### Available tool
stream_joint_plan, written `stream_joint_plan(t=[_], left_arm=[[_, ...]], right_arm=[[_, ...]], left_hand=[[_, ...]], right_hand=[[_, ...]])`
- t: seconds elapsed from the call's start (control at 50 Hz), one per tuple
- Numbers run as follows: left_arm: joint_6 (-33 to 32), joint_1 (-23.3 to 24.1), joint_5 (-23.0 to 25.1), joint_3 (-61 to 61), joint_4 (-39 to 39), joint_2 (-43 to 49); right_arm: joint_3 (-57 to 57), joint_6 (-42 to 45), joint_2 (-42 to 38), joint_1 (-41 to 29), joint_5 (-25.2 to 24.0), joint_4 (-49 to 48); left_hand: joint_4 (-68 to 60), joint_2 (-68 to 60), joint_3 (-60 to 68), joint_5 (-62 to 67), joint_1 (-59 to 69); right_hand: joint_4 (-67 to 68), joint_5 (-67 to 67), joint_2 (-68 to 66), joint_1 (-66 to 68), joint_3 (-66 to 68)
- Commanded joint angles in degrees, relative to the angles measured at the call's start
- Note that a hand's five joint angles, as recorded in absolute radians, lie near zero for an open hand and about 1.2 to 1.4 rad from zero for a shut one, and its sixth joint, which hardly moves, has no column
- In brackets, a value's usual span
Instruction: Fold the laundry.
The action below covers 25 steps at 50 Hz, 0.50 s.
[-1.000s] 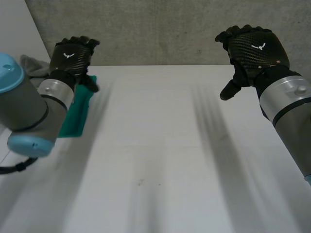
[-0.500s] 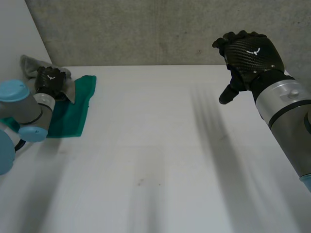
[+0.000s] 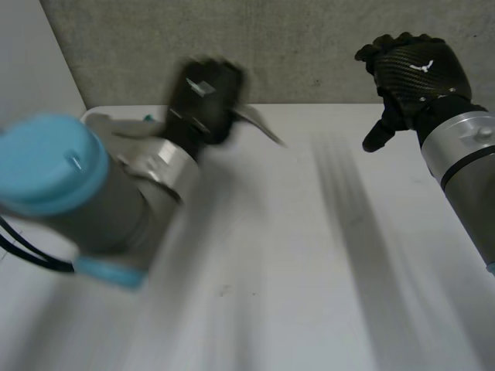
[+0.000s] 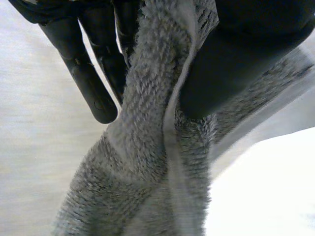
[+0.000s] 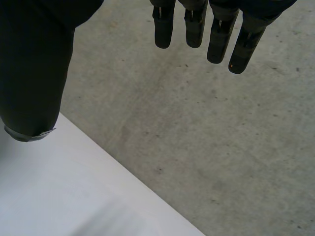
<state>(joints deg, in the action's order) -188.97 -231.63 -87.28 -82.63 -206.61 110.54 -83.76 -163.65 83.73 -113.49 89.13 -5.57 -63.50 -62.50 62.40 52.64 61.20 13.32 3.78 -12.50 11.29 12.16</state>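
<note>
- Grip at the left: the left hand (image 3: 203,97) held the grey towel (image 4: 147,162), a bunched fold pinched between its fingers (image 4: 93,83) and thumb (image 4: 231,64).
- The towel sat at that hand near the far edge of the tabletop (image 3: 294,255), a loose tail trailing toward the middle; whether the tail touched the surface could not be told.
- The step looked like bringing the towel to open tabletop for spreading. It would go best with the pinch kept firm, the tail laid down first and the cloth drawn flat, so that a corner was left free for the other hand.
- The towel was thick looped terry with a flat woven hem, soft and limp, and likely to bunch.
- The tabletop was white, smooth and matte.
- The right hand (image 3: 414,73) hung above the tabletop's right side, its fingers (image 5: 216,39) straight and apart from the thumb, holding nothing.
</note>
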Motion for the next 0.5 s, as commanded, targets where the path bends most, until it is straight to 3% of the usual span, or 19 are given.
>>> stream_joint_plan(t=[0.02, 0.12, 0.26, 0.42, 0.5], left_arm=[[3.8, 9.4, 5.4, -1.9, 3.2, 4.5], [3.4, 5.7, 3.3, 0.2, 5.5, 4.7], [3.7, -4.3, 2.6, -0.7, 13.0, -1.5], [1.7, -12.3, 2.6, -8.1, 15.2, -6.9], [-5.4, -17.4, 3.1, -11.5, 15.3, -7.0]], right_arm=[[0.3, 0.0, 0.3, 1.9, 0.0, 0.2], [0.3, 0.0, 0.3, 2.0, -0.4, 0.3], [0.8, 3.0, 0.0, 1.4, -0.9, 1.3], [2.0, 18.8, -3.3, 1.1, -3.3, 13.5], [1.4, 25.3, -6.8, 1.1, -3.4, 19.1]], left_hand=[[53.5, 52.5, -52.4, -52.6, -51.2], [53.5, 52.5, -52.4, -52.6, -51.2], [53.5, 52.5, -52.4, -52.6, -51.2], [50.3, 49.3, -49.2, -49.4, -48.0], [47.1, 46.1, -46.0, -46.2, -44.8]], right_hand=[[-3.3, -3.8, 2.5, -1.3, -2.2], [-3.3, -3.8, 2.5, -1.3, -2.2], [-3.3, -3.8, 2.5, -1.3, -2.2], [-3.3, -3.8, 2.5, -1.3, -2.2], [-3.3, -3.8, 2.5, -1.3, -2.2]])
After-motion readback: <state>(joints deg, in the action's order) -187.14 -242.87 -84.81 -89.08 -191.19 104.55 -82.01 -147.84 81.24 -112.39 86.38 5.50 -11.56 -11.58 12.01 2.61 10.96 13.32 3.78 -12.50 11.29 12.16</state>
